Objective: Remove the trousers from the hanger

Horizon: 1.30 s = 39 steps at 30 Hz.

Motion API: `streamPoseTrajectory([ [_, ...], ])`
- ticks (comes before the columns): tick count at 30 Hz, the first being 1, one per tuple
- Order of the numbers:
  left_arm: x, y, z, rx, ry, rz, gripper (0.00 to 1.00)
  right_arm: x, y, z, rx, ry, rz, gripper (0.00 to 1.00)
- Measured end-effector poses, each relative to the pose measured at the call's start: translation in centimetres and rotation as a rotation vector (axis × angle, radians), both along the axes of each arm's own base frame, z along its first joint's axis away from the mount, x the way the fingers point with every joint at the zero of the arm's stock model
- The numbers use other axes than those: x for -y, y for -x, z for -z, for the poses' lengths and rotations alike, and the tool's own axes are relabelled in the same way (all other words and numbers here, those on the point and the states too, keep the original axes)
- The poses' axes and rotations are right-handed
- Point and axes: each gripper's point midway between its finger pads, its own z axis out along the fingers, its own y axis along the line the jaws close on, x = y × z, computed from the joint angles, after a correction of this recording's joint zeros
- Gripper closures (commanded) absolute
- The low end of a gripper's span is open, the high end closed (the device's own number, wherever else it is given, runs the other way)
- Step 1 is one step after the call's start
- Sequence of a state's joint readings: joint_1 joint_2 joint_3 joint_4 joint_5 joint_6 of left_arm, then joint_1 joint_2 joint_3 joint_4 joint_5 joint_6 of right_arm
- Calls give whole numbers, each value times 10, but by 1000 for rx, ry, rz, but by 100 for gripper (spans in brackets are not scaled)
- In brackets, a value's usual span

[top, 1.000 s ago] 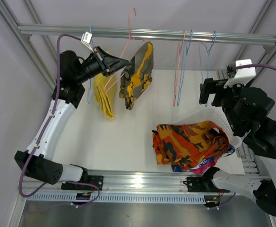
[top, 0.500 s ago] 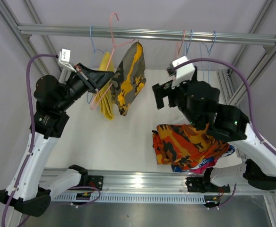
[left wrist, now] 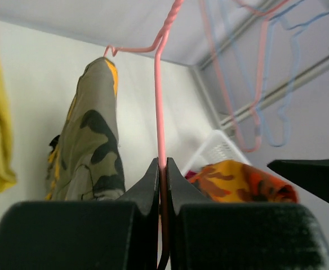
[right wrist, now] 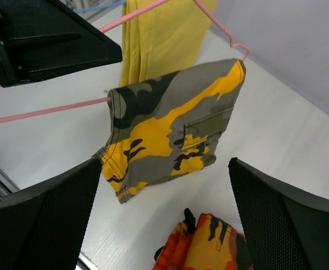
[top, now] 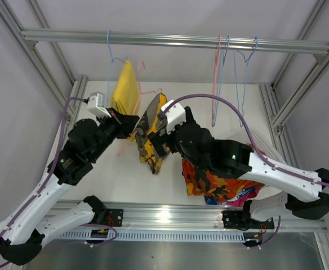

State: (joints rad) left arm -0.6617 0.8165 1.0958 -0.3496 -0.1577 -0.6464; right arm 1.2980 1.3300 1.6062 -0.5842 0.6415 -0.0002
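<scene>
Hanging limp over the pink hanger (left wrist: 159,101), camouflage trousers (right wrist: 170,129) look light and soft, best pinched at the lower hem; left tool (left wrist: 161,169) clamps the hanger wire, right tool (right wrist: 164,197) gapes wide.

Bright, even white light from overhead fills the cell, leaving only faint soft shadows on the table (top: 130,188) and a glare patch on the near rail (top: 167,214), while in both wrist views the black fingers (left wrist: 145,194) close to the lens look dark and blurred, and the far frame bar (left wrist: 299,76) is soft.
</scene>
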Motion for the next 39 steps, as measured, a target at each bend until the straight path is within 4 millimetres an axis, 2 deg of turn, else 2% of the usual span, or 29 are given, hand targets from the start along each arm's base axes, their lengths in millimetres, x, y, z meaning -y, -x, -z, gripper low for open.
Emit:
streamPoseTrajectory([
  [3,-5,-2,22,-9,-53,-54,99,-8,1,28,-36,17,1,1],
  [7,-12,-4,27,28,-80,-106,100,-18,3,63,-80,47,3,0],
  [11,-16,-6,33,44,-97,-130,99,-31,3,86,-111,67,-2,1],
  [19,-22,-2,41,58,-95,-143,100,-63,1,105,-137,45,-42,1],
  [25,-24,0,44,60,-93,-144,99,-81,-11,126,-156,52,-45,0],
  [32,-25,0,45,60,-94,-147,99,-82,-38,145,-187,61,-23,0],
  [39,-22,0,45,64,-89,-135,99,-81,-66,155,-208,59,1,1],
])
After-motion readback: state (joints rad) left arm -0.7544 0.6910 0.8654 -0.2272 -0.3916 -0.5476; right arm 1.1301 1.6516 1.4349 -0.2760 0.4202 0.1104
